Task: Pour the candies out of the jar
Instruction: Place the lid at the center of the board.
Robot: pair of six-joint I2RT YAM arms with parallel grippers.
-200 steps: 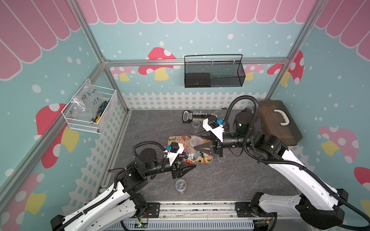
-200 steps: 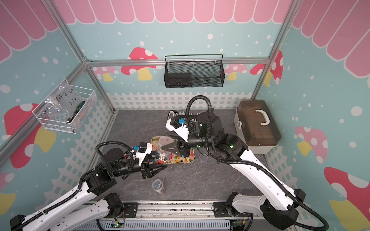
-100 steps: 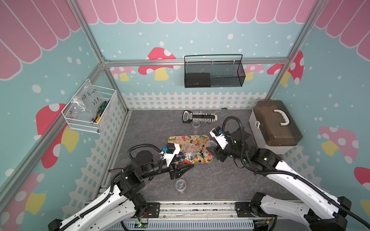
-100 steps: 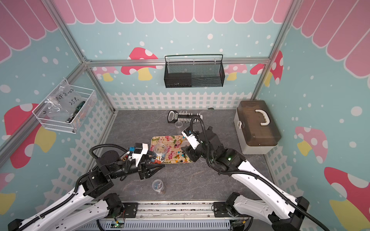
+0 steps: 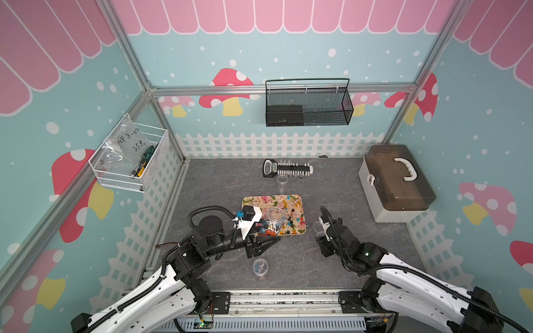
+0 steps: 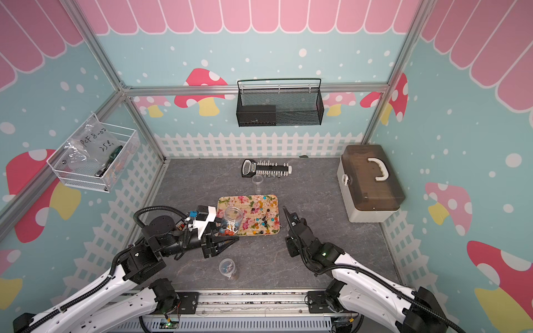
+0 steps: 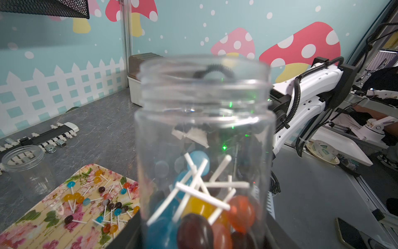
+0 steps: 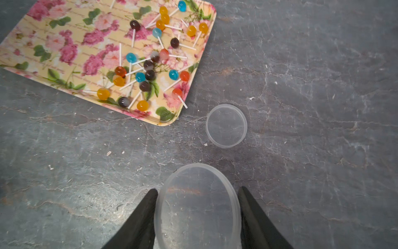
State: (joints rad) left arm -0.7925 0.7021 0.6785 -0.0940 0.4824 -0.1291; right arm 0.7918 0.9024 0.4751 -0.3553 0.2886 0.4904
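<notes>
Here, left pincer (image 7: 201,228) level, clamping upright jar (image 7: 204,120) of candies (image 7: 193,224), right pincer (image 8: 198,189) angled down, gripping clear lid (image 8: 197,209)

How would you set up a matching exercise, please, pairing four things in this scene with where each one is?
Things:
1. open jar of candies
2. clear lid
3. empty jar
4. loose candies

Places:
A. spread on the flowered tray
B. standing on the table between tray and socket rail
C. held by the left gripper
D. gripped by the right gripper

Pairs: 1-C, 2-D, 3-B, 4-A.
</notes>
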